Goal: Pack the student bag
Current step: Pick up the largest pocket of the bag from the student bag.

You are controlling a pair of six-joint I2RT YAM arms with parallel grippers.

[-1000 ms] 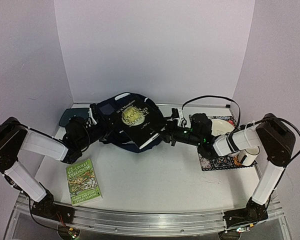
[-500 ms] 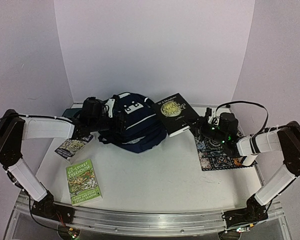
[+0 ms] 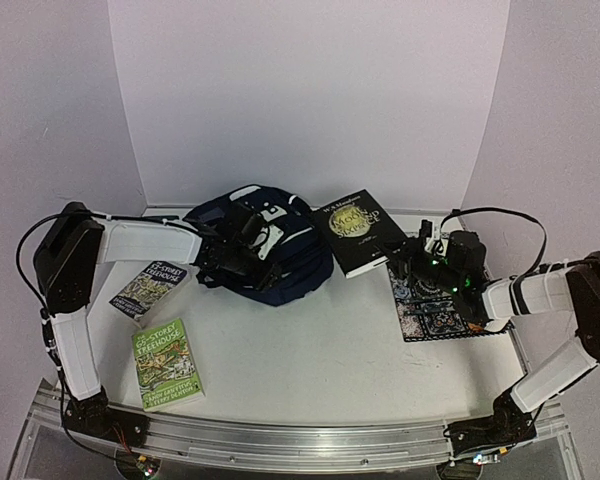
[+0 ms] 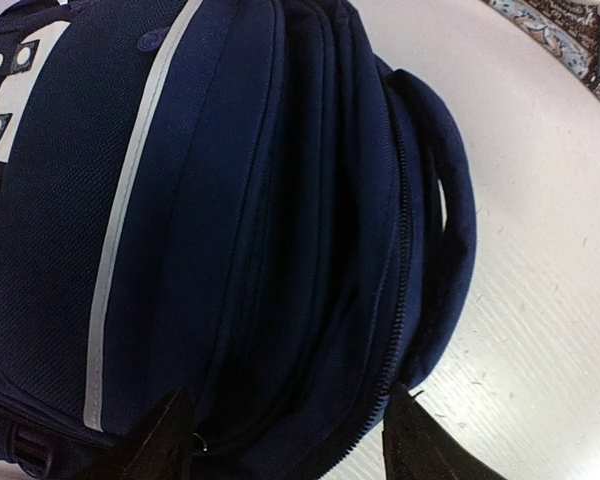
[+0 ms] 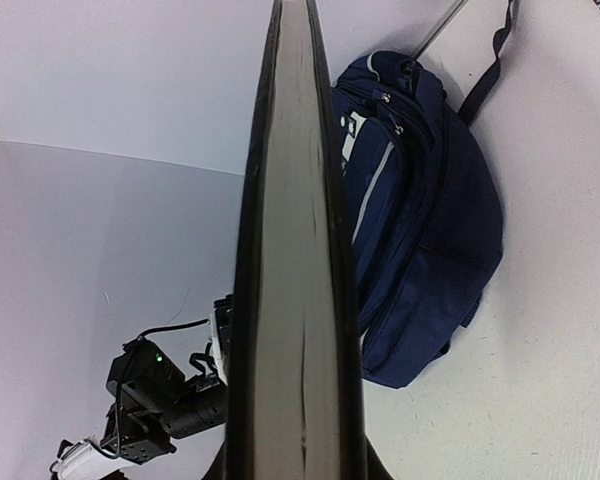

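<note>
Navy with thin white stripes, the student bag (image 3: 280,262) is lying slumped on the white table (image 3: 320,350), toward the back and left of centre. The zip showing in the left wrist view is closed. The left gripper (image 3: 248,243) is hovering over the bag's top. Its fingers (image 4: 168,432) are standing apart, with a zipped seam between them and the padded carry handle (image 4: 450,200) just beyond. Whether they are touching the fabric I cannot tell.

The right gripper (image 3: 405,262) is clamping a black book (image 3: 357,230) with a gold cover design by its lower corner, holding it tilted just to the right of the bag. In the right wrist view the book's page edge (image 5: 295,250) is running straight up from the jaws, with the bag lying beyond it. A patterned mat (image 3: 425,310) is lying flat under the right arm. A green paperback (image 3: 167,364) is resting face up near the front left, and a darker paperback (image 3: 148,287) is lying between it and the bag.
</note>
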